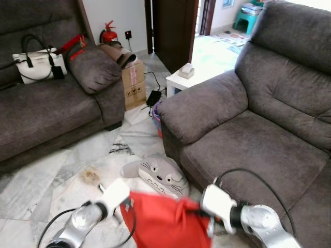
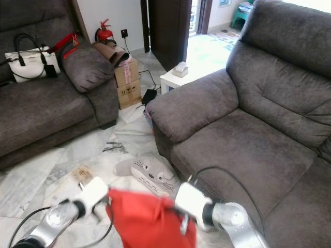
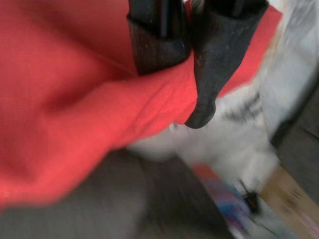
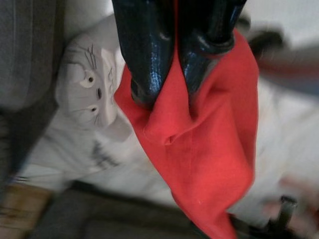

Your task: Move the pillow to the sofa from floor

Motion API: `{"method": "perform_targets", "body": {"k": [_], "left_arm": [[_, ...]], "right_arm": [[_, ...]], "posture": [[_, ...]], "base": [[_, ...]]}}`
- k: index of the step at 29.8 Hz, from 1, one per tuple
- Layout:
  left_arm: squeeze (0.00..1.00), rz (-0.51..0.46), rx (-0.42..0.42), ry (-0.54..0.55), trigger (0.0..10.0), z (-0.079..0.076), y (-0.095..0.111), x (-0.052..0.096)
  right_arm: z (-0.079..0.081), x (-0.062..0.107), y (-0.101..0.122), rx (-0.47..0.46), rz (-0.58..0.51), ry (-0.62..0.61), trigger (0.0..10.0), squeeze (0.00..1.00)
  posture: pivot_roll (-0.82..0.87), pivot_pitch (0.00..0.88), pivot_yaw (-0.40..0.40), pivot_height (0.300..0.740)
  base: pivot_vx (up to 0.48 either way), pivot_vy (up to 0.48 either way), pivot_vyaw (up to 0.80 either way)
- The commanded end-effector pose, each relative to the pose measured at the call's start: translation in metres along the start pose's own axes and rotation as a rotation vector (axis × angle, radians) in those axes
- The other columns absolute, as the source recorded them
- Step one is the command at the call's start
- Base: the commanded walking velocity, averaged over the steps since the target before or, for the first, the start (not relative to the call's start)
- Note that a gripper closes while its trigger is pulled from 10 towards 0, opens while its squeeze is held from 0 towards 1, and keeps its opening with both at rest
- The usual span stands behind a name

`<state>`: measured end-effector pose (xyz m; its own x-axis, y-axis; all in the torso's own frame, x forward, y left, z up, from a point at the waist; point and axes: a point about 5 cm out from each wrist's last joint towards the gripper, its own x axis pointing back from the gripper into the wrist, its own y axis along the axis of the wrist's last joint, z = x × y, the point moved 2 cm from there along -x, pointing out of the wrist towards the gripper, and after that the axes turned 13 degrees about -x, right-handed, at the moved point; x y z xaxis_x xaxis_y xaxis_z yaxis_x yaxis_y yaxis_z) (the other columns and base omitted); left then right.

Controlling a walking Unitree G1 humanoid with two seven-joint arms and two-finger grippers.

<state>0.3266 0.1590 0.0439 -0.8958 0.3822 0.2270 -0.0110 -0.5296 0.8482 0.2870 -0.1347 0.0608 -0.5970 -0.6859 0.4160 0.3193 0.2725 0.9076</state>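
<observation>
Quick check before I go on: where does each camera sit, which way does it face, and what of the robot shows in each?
Left eye view: on the head, looking forward and down at the red pillow, both silver arms and the grey sofa.
Right eye view: same head, same scene.
Left wrist view: along the left gripper, fingers pinching the pillow's red fabric.
Right wrist view: along the right gripper, clamped on the pillow.
Shared: both wrist views and the eye views show the grey cat cushion on the floor.

Red pillow [image 2: 150, 219] hung between both arms above marble floor [image 2: 36, 175], near front edge of grey sofa [image 2: 248, 150]. Grey cat-face cushion [image 2: 147, 174] lay on floor against sofa base.
</observation>
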Motion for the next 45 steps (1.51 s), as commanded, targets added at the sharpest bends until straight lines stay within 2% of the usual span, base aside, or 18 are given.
{"method": "perform_targets", "body": {"k": [1, 7, 10, 15, 16, 17, 18, 19, 20, 24, 27, 32, 38, 40, 45], "left_arm": [[0.0, -0.116, 0.08, 0.112, 10.0, 0.016, 0.026, -0.003], [0.0, -0.186, 0.138, 0.177, 10.0, 0.011, 0.041, -0.001], [0.0, -0.201, 0.158, 0.248, 10.0, 0.012, 0.049, -0.001], [0.0, -0.2, 0.168, 0.283, 10.0, 0.015, 0.058, 0.0], [0.0, -0.195, 0.173, 0.289, 10.0, 0.016, 0.059, 0.0], [0.0, -0.192, 0.16, 0.287, 10.0, 0.016, 0.06, 0.0], [0.0, -0.192, 0.16, 0.287, 10.0, 0.016, 0.06, 0.0], [0.0, -0.192, 0.152, 0.287, 10.0, 0.016, 0.06, -0.001], [0.0, -0.191, 0.151, 0.287, 10.0, 0.015, 0.061, -0.001], [0.0, -0.172, 0.127, 0.317, 10.0, 0.018, 0.062, -0.001], [0.0, -0.162, 0.117, 0.327, 10.0, 0.018, 0.064, -0.002], [0.0, -0.166, 0.131, 0.321, 10.0, 0.016, 0.067, -0.003], [0.0, -0.173, 0.15, 0.291, 10.0, 0.009, 0.067, -0.002], [0.0, -0.175, 0.159, 0.276, 10.0, 0.006, 0.067, -0.003], [0.0, -0.184, 0.17, 0.245, 10.0, 0.0, 0.069, -0.004]], "right_arm": [[-0.007, 0.0, 0.016, -0.085, -0.129, -0.074, 10.0, 0.0], [-0.02, -0.001, 0.026, -0.219, -0.27, -0.266, 10.0, 0.0], [-0.029, -0.005, 0.028, -0.255, -0.307, -0.363, 10.0, 0.0], [-0.036, -0.01, 0.034, -0.301, -0.351, -0.452, 10.0, 0.0], [-0.039, -0.01, 0.034, -0.331, -0.357, -0.478, 10.0, 0.0], [-0.048, -0.006, 0.038, -0.425, -0.404, -0.516, 10.0, 0.0], [-0.048, -0.006, 0.038, -0.425, -0.404, -0.516, 10.0, 0.0], [-0.053, -0.003, 0.04, -0.462, -0.431, -0.536, 10.0, 0.0], [-0.054, -0.002, 0.041, -0.464, -0.438, -0.542, 10.0, 0.0], [-0.053, -0.003, 0.04, -0.36, -0.398, -0.556, 10.0, 0.0], [-0.049, -0.005, 0.037, -0.396, -0.405, -0.565, 10.0, 0.0], [-0.052, -0.003, 0.031, -0.384, -0.386, -0.624, 10.0, 0.0], [-0.067, 0.01, 0.024, -0.44, -0.392, -0.76, 10.0, 0.0], [-0.068, 0.012, 0.022, -0.403, -0.376, -0.785, 10.0, 0.0], [-0.066, 0.011, 0.02, -0.426, -0.38, -0.787, 10.0, 0.0]], "posture": [[0.04, 0.147, 0.056, 0.74], [0.04, 0.136, 0.062, 0.74], [0.04, 0.13, 0.062, 0.74], [0.05, 0.122, 0.055, 0.74], [0.05, 0.117, 0.05, 0.74], [0.05, 0.117, 0.05, 0.74], [0.05, 0.117, 0.05, 0.74], [0.04, 0.113, 0.051, 0.74], [0.04, 0.111, 0.051, 0.74], [0.03, 0.102, 0.047, 0.74], [0.03, 0.095, 0.043, 0.74], [0.04, 0.093, 0.041, 0.74], [0.03, 0.087, 0.044, 0.74], [0.03, 0.086, 0.045, 0.74], [0.03, 0.082, 0.048, 0.74]], "base": [[0.0, 0.0, 0.0], [0.0, 0.0, 0.0], [0.0, 0.0, 0.0], [0.0, 0.0, -0.19], [0.0, 0.0, -0.8], [0.0, 0.0, -0.8], [0.0, 0.0, -0.8], [0.0, 0.0, -0.8], [0.0, 0.0, -0.8], [0.0, -0.182, -0.8], [0.0, -0.48, -0.8], [0.0, -0.454, -0.8], [0.0, 0.0, -0.8], [0.0, 0.0, -0.8], [0.0, 0.0, -0.8]]}}
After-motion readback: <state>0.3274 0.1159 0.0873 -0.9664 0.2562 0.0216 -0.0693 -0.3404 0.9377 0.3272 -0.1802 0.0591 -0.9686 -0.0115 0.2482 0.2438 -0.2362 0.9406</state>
